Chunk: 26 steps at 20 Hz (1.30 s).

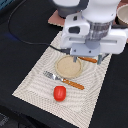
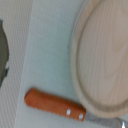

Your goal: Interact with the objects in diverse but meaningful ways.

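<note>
While your white arm hangs low over the far side of the mat, the pincer (image 1: 92,58) is released. In the exterior view the fingers show below the bulky wrist housing.

Right below the wrist you've got a round pale wooden plate (image 1: 69,66), and the wrist view shows its raised rim (image 2: 102,55) up close, taking up most of that picture's right half. Just beside the plate, on the side away from the fork, lies a utensil with an orange-brown wooden handle (image 2: 54,104). You can see two small silver rivets near the end where it meets a metal part, which is too cut off to name. In the exterior view the same handle (image 1: 88,59) pokes out from under the arm toward the exterior view's right.

On the near side of the plate sits a metal fork with an orange handle (image 1: 64,80), lying slanted, tines toward the exterior view's left. Closer to the camera than that, well clear of the arm, is your red tomato (image 1: 59,93), resting on its own on the mat.

All of it sits on a pale woven placemat (image 1: 35,86) laid diagonally across the black bench (image 1: 20,50). A black cable (image 1: 22,36) loops over the bench at the exterior view's left, and a brownish bowl (image 1: 123,15) shows at the upper right edge.
</note>
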### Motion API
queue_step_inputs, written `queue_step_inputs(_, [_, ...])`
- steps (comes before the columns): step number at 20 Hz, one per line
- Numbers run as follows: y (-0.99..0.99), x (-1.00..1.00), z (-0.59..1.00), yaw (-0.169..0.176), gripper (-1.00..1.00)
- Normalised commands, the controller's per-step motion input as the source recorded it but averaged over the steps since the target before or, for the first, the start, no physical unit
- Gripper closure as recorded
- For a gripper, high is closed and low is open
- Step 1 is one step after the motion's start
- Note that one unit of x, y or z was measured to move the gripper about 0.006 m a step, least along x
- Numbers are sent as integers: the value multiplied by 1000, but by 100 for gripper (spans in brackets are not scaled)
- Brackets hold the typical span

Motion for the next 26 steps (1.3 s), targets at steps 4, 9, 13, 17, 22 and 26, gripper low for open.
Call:
queue_step_inputs(4, [-631,-204,-150,-37,-100])
queue_step_inputs(9, [-605,-141,-6,-32,-100])
queue_step_inputs(13, [-584,-185,-4,-19,-100])
queue_step_inputs(17, [-500,-24,49,-32,-100])
queue_step_inputs(22, [-448,86,75,-49,-100])
queue_step_inputs(26, [-466,0,-16,-16,-100])
